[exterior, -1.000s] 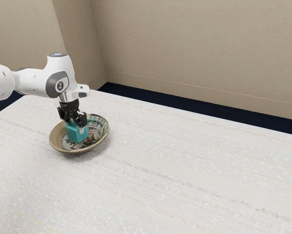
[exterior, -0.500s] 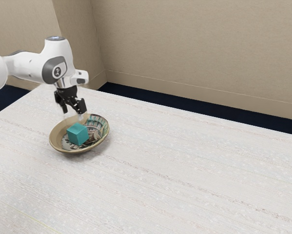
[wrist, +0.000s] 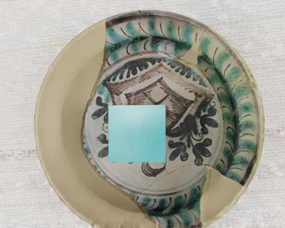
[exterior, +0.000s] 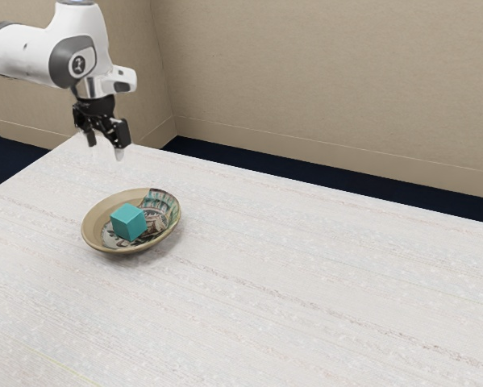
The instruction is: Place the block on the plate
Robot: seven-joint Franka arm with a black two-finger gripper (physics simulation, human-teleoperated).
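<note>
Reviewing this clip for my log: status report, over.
Black two-finger claw open, holding nothing. Teal cubic block resting inside round, painted ceramic plate. No obstruction seen.

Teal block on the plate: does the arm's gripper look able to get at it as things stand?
Probably yes. The gripper is open above the plate, and nothing stands between it and the teal block. The block lies clear of the raised rim, which should leave room for the fingers.
</note>
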